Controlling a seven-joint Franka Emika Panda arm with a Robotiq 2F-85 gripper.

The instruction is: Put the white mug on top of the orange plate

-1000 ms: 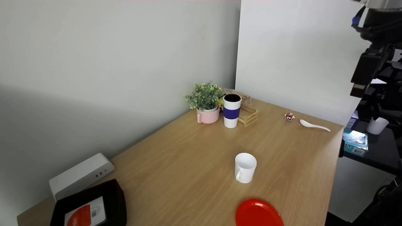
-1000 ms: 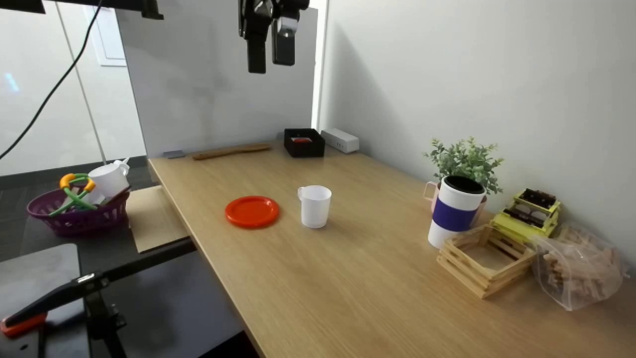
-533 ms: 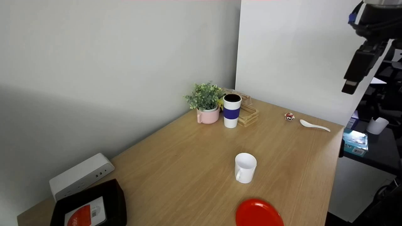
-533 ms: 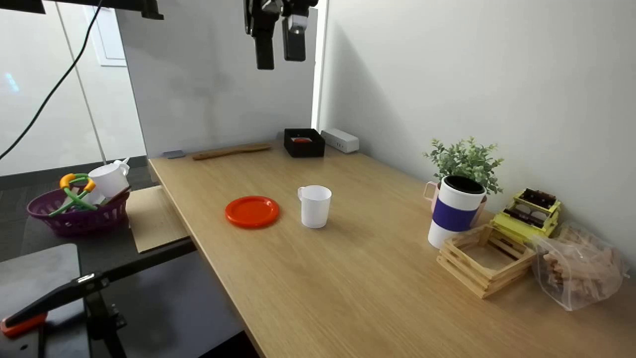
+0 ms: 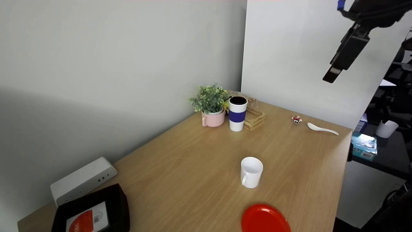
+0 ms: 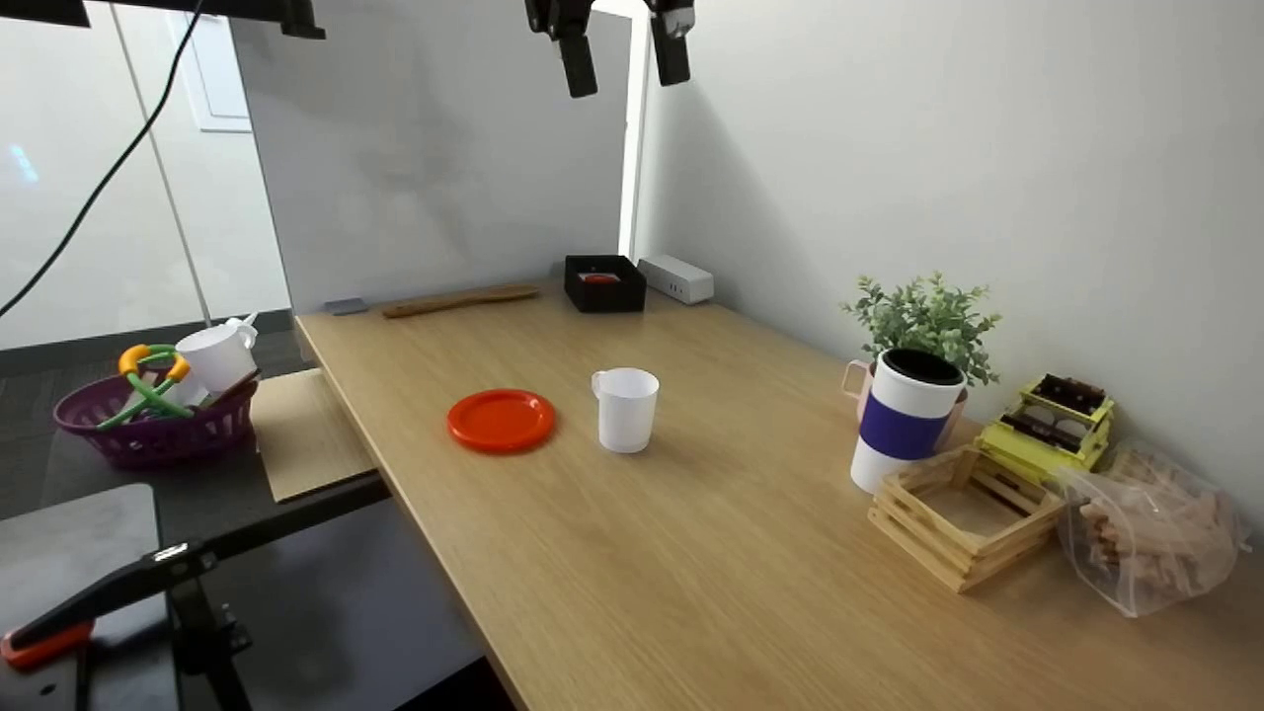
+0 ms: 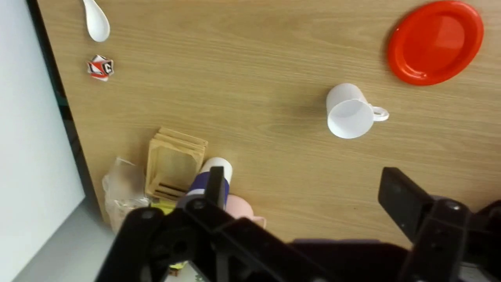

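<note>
The white mug (image 5: pixel 251 172) stands upright and empty on the table, its handle out to one side; it shows in an exterior view (image 6: pixel 627 411) and the wrist view (image 7: pixel 349 113). The red-orange plate (image 6: pixel 502 422) lies flat beside the mug, with a gap between them. It is cut off at the bottom edge in an exterior view (image 5: pixel 264 219) and shows in the wrist view (image 7: pixel 436 43). My gripper (image 7: pixel 303 172) is open and empty, high above the table. Both fingers show in an exterior view (image 6: pixel 629 87), well above the mug and plate.
A white-and-blue tumbler (image 5: pixel 237 117), a pink plant pot (image 5: pixel 213 119), a wooden crate (image 6: pixel 968 518) and a plastic bag (image 6: pixel 1150 533) stand along the wall. A white spoon (image 7: pixel 98 23) and small red-white item (image 7: pixel 100 67) lie near one end. A black tray (image 6: pixel 605 286) is at the opposite end.
My gripper has risen and moved sideways over the table, tilting somewhat. The gap between its fingers has not changed. The mug and plate have not moved.
</note>
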